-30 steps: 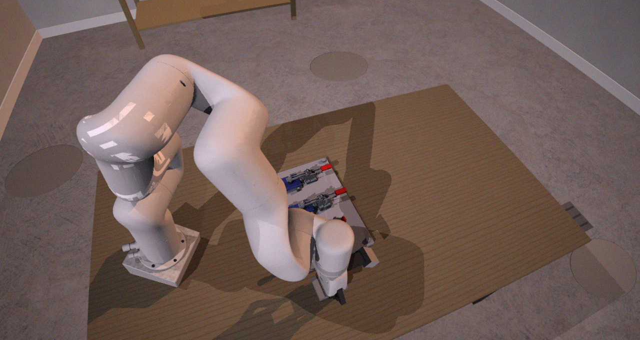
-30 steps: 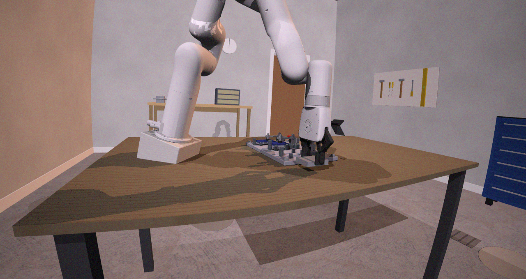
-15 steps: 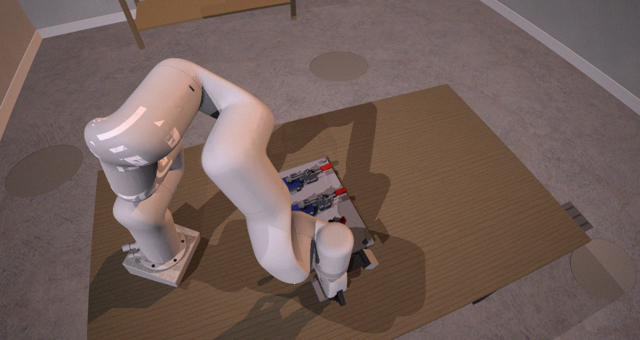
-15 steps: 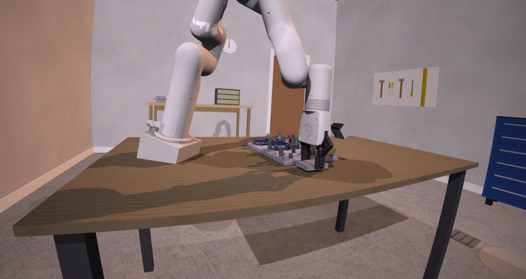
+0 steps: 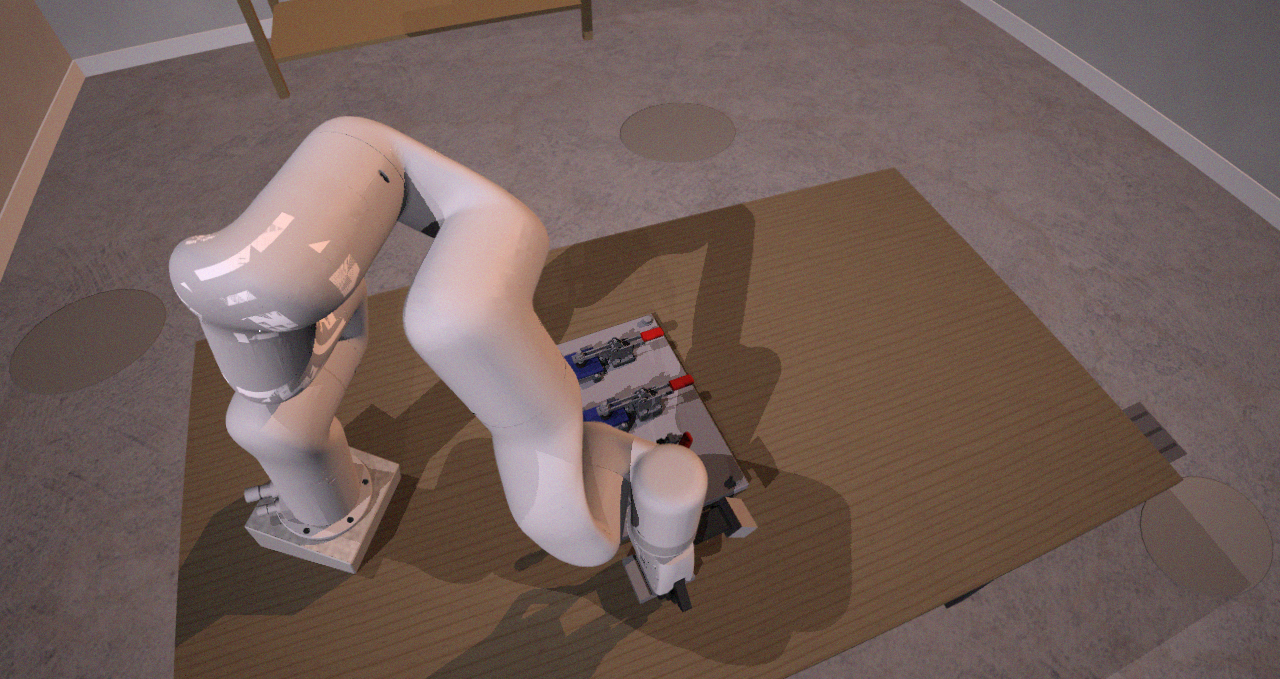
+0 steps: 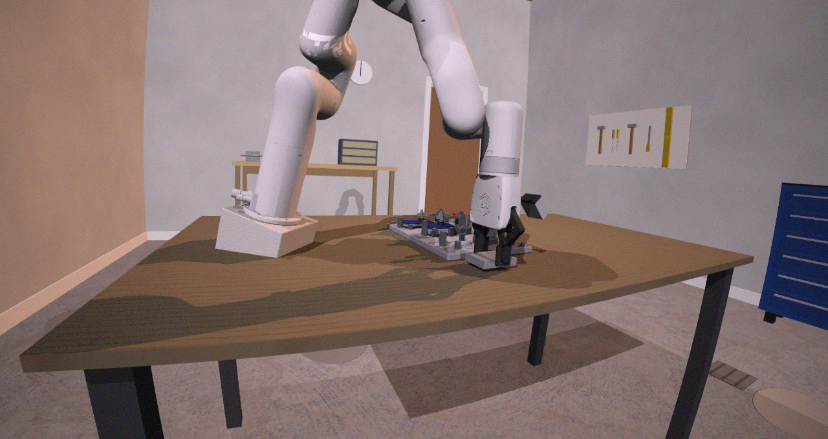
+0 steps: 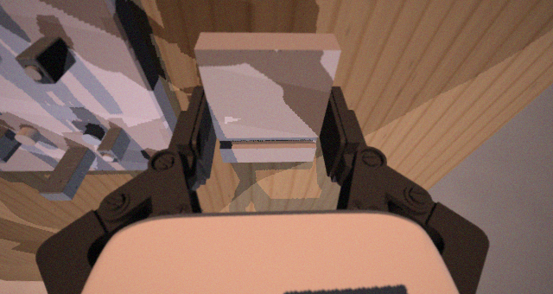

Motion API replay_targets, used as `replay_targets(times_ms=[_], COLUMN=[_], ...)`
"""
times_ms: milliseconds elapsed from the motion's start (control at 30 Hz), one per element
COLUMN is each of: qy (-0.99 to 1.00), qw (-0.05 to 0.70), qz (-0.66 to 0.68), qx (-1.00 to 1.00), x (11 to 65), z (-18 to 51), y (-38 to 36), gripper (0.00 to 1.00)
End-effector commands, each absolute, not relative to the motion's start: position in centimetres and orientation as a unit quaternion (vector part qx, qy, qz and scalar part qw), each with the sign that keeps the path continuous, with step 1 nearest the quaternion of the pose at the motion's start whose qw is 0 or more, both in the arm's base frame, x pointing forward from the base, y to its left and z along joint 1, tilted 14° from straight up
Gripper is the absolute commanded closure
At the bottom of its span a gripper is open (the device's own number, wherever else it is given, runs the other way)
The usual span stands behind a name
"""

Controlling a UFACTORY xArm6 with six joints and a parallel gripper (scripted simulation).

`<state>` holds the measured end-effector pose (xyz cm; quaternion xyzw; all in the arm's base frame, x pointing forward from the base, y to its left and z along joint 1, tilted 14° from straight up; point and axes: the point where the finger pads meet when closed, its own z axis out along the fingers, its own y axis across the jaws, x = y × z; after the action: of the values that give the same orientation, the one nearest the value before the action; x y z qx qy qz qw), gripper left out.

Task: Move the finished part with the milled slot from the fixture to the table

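My gripper (image 7: 268, 106) is shut on the finished part (image 7: 264, 96), a flat grey block with a slot along its near end face (image 7: 268, 143). I hold it level by its two long sides. In the exterior view the gripper (image 6: 497, 246) holds the part (image 6: 491, 259) down at table height, just off the near end of the grey fixture plate (image 6: 438, 236). I cannot tell whether it touches the wood. Two blue blanks (image 5: 586, 363) (image 5: 605, 414) sit in their nests under clamps with red handles (image 5: 651, 334) (image 5: 682, 381). The third clamp's red handle (image 5: 684, 439) stands up.
The fixture's pins and stops (image 7: 56, 60) lie close to the left of my fingers. The table's edge and the grey floor (image 7: 505, 156) are to the right. The robot base (image 5: 313, 514) stands at the left of the table.
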<state>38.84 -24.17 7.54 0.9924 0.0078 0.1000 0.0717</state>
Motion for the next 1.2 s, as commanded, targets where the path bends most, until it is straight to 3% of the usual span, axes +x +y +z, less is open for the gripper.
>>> replay_targets(times_ms=[0,1167], qy=[0.008,0.008], qw=[0.073,0.073], qz=[0.102,0.102], qx=[0.992,0.992], x=[38.94,39.07], z=[7.68,7.09], y=[-24.23,-24.32], gripper=[1.0,1.0])
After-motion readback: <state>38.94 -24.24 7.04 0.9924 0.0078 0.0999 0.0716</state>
